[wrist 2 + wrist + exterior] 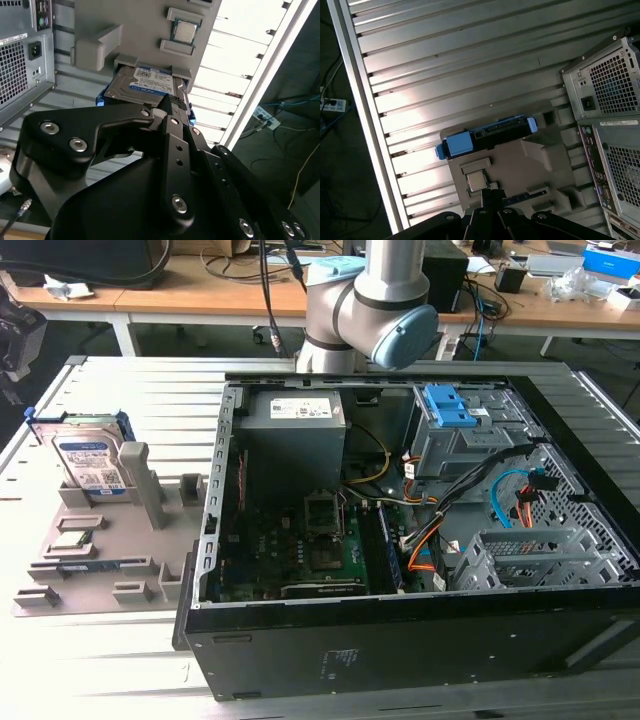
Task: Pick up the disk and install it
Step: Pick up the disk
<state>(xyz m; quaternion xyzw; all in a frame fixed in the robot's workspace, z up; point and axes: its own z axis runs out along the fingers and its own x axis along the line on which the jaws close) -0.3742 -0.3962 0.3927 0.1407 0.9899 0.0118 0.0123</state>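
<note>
We see the flat silver, blue-framed disk [88,458] upright in a grey moulded tray [125,540]; the black gripper's [175,102] state we cannot tell.

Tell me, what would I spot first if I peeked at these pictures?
Probably the big black computer case lying open in the middle of the exterior view, its circuit board and coloured cables showing. Behind it rises the grey-and-blue robot arm. At the exterior view's left, the disk with its blue frame stands upright in a grey holder.
</note>
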